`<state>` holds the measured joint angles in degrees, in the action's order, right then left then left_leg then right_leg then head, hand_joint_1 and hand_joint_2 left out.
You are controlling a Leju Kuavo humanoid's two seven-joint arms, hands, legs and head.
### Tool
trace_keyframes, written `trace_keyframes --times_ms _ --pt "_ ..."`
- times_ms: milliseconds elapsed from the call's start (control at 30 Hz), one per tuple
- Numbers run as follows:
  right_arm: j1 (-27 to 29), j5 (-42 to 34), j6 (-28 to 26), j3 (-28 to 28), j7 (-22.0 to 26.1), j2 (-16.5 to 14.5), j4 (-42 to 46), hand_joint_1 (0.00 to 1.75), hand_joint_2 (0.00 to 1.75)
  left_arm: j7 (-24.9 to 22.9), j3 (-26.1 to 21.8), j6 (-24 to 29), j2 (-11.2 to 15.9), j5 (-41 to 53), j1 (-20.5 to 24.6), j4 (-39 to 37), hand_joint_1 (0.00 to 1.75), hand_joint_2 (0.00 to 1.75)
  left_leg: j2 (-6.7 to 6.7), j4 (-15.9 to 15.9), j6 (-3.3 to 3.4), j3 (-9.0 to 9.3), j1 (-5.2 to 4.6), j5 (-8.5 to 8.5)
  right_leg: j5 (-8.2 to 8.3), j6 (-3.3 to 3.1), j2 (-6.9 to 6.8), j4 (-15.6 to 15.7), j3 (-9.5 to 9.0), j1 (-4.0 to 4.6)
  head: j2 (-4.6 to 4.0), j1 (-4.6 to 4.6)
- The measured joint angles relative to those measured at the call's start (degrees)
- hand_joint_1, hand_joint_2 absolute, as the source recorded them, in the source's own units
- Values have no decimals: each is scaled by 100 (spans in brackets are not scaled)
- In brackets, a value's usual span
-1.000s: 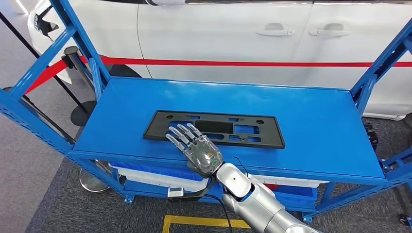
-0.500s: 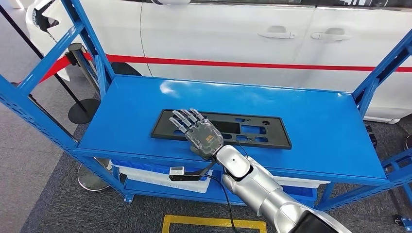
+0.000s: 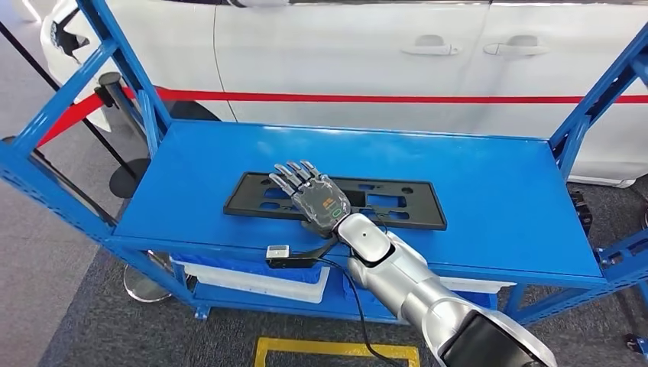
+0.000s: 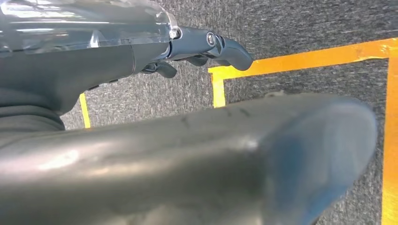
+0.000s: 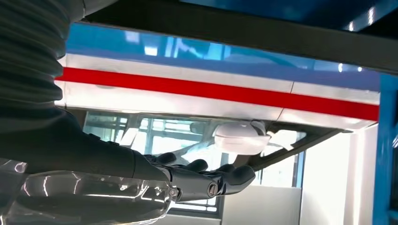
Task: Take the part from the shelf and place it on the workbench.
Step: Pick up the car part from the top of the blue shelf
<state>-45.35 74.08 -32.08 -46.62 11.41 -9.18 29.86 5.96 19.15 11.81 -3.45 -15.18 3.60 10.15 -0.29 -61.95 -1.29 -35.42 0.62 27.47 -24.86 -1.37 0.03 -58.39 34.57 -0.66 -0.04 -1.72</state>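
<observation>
Right hand (image 3: 313,197) is seen from the head view stretched flat over the black part (image 3: 397,208), fingers spread and extended, nothing gripped; contact of the palm with the part cannot be told; in the right wrist view the same hand (image 5: 206,180) is seen with fingers straight and slightly apart, nothing between them. The part is laid flat on the top deck of the blue shelf (image 3: 497,191), near the shelf's front edge, long axis run along the shelf's length, side to side across the robot; the hand is placed over the part's left-of-middle section, so most of the part's length lies off to the right of the hand, with a short end left of it. The part is a thin open frame with cut-outs; its near long edge is judged the likeliest grip line, just under the wrist. Left hand (image 4: 206,47) is seen hanging down over grey carpet (image 4: 305,28) with yellow floor tape (image 4: 300,58), fingers extended, nothing held; the right hand is clearly the nearer one to the part. A white tray (image 3: 252,279) is seen on the lower level of the shelf, below the part; its contents cannot be made out. A white car (image 3: 344,53) with a red barrier tape (image 3: 382,98) stands behind the shelf. Workbench not identified; part not yet lifted.
</observation>
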Motion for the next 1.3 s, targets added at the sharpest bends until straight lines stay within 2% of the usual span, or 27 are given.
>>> trace_keyframes --times_ms 67,100,133,167,233,300,333,400,467,500,600,633,667,700,767,800,833,900,967,1000,1033,1100,1133,1167,1200,1267,1300 --pt "-71 -42 -5 0 15 -44 -139 0 175 32 0 1 0 -24 -4 1 0 0 1 -742 -51 -344 11 355 -3 -29 -10 -2 2 2 0 -2" --pt "-83 -62 -9 0 27 -52 -205 0 175 41 0 2 0 -32 -11 1 0 0 2 -1076 -67 -508 15 466 -5 -32 -15 -5 2 5 0 -1" --pt "-87 -76 -12 1 36 -54 -263 0 175 45 0 2 0 -35 -18 1 0 0 2 -1228 -75 -590 16 469 -8 -34 -17 -8 2 7 0 -1" --pt "-94 -86 -14 1 40 -59 -312 0 175 47 0 2 1 -36 -25 0 0 0 2 -1155 -73 -566 16 360 -11 -33 -14 -12 1 7 0 -1" --pt "-128 -92 -15 3 42 -80 -387 0 175 57 0 2 5 -37 -26 0 0 0 4 -441 -37 -237 14 -45 -20 -19 -1 -20 -8 8 0 -1" --pt "-180 -93 -8 4 41 -97 -442 0 175 71 0 2 11 -38 -14 0 0 0 3 227 30 86 -9 -271 -29 19 10 -30 -5 27 0 0" --pt "-202 -96 -4 4 38 -100 -466 0 175 79 0 2 13 -38 -8 1 0 0 1 363 63 148 -23 -286 -28 45 11 -31 0 33 0 1" --pt "-238 -108 3 5 29 -104 -515 0 175 96 -1 2 14 -42 -4 1 0 0 -6 402 127 155 -31 -286 -17 112 8 -18 2 38 0 4" --pt "-280 -136 20 13 27 -111 -557 0 175 125 -2 2 16 -46 -8 1 0 0 0 457 199 175 -7 -320 -99 176 7 -114 37 33 0 8" --pt "-305 -152 28 17 32 -114 -579 0 175 140 -2 2 16 -49 -6 1 0 0 5 484 232 185 8 -338 -227 203 7 -311 126 31 0 11" --pt "-323 -190 39 22 57 -114 -666 0 175 170 -4 2 16 -62 1 0 0 0 10 492 271 184 7 -346 -738 256 5 -1414 658 13 0 16" --pt "-315 -197 38 22 67 -114 -695 0 175 176 -5 2 17 -70 -3 1 0 0 9 489 271 184 7 -345 -776 267 4 -1639 776 5 0 17" --pt "-310 -200 38 22 80 -114 -719 0 175 181 -5 2 18 -79 -6 1 0 0 6 484 268 186 7 -341 -695 273 3 -1633 784 -4 0 17" --pt "-312 -203 37 23 97 -114 -735 0 175 186 -6 2 18 -88 -7 1 0 0 2 475 259 190 7 -335 -521 272 1 -1403 679 -14 0 17" --pt "-333 -208 37 26 125 -115 -759 0 175 209 -7 2 18 -100 -3 2 0 0 -7 432 218 188 -2 -304 -146 246 -2 -607 290 -19 0 18" --pt "-343 -209 38 26 131 -119 -769 0 175 224 -8 3 19 -106 -1 2 0 0 -9 406 191 178 -13 -286 -49 222 -1 -308 148 -16 0 16" --pt "-349 -211 39 27 132 -124 -781 1 175 239 -10 4 19 -112 -1 1 0 0 -10 386 161 166 -23 -272 -16 194 2 -136 71 -7 0 14" --pt "-352 -222 40 28 135 -132 -806 27 175 262 -15 7 21 -126 -1 1 0 0 -7 385 94 160 -23 -265 -22 125 10 -80 64 10 0 11" --pt "-355 -246 39 39 146 -141 -826 77 175 282 -25 13 30 -138 -1 1 0 0 -3 317 26 140 -4 -200 -1 54 7 -43 46 1 0 10" --pt "-359 -258 39 48 152 -150 -834 96 175 295 -32 16 34 -143 0 1 0 0 -2 156 -3 72 2 -94 9 23 2 -25 37 -11 0 8" --pt "-361 -269 39 58 159 -160 -842 109 175 308 -39 18 38 -145 0 1 0 0 -1 -125 -28 -56 11 67 12 1 -2 -16 31 -16 0 6" --pt "-355 -295 39 79 197 -173 -870 120 175 333 -49 19 39 -152 -7 0 0 0 -1 -883 -68 -414 18 405 10 -24 -6 -19 35 -7 0 3" --pt "-349 -306 39 89 220 -176 -887 127 175 343 -52 19 41 -154 -12 0 0 0 0 -1155 -78 -548 19 479 8 -27 -7 -21 35 -2 0 3" --pt "-343 -317 39 97 240 -177 -903 133 175 351 -54 19 44 -156 -18 0 0 0 0 -1221 -79 -586 19 440 6 -28 -5 -23 34 1 0 3" --pt "-341 -326 38 103 251 -178 -913 140 175 362 -56 19 49 -156 -20 0 0 0 0 -1045 -68 -509 19 294 4 -27 -1 -24 30 3 0 3" --pt "-345 -354 36 120 255 -184 -923 144 175 394 -60 19 69 -156 -17 0 0 0 1 -244 -16 -125 11 -91 -3 -13 10 -26 15 9 0 4" --pt "-349 -372 34 132 257 -187 -924 144 175 415 -62 19 79 -156 -13 0 0 0 1 110 17 45 -1 -213 -6 4 15 -30 14 16 0 5"
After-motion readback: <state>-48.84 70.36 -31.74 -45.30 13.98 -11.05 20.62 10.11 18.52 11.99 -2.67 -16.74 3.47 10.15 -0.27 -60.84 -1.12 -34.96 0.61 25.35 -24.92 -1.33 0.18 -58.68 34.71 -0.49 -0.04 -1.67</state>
